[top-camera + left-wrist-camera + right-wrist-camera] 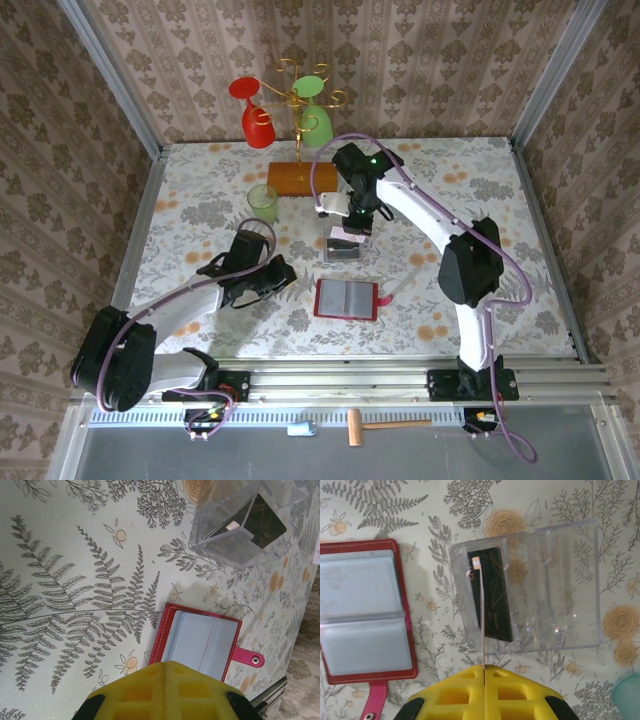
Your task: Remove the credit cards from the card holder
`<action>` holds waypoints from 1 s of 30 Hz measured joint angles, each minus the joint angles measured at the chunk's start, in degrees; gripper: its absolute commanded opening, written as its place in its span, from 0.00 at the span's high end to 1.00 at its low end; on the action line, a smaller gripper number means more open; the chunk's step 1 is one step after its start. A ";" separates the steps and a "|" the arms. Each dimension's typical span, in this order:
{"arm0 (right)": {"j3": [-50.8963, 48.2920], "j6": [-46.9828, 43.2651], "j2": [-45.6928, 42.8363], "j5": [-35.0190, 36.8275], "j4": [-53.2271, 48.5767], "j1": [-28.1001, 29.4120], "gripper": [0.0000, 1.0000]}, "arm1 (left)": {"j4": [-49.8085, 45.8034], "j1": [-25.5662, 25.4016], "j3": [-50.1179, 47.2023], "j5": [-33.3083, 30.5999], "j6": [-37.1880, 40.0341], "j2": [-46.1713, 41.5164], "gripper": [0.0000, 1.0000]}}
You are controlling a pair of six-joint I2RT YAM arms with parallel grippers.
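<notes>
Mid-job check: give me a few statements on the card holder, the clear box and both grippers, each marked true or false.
1. The card holder lies open on the table. True.
2. The right gripper is open and empty. False: it is shut on a thin card, held edge-on over the clear box.
3. A dark card sits inside the clear box. True.
4. The left gripper grips the card holder's tab. False: it is shut with nothing between its fingers.
5. The clear box stands on top of the card holder. False: it stands on the table beside the holder, apart from it.
</notes>
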 measured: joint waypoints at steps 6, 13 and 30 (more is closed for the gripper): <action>10.14 -2.32 6.91 -0.15 -5.05 -0.90 1.00 | -1.88 1.95 -0.02 -0.02 0.07 -0.31 0.97; 19.98 -4.24 12.66 -0.26 -9.44 -1.42 1.00 | -2.82 2.89 -0.02 -0.02 0.09 -1.46 0.97; 27.87 -8.13 20.35 -0.98 -13.68 -2.21 1.00 | -5.29 4.11 -0.02 -0.22 0.09 -4.70 0.96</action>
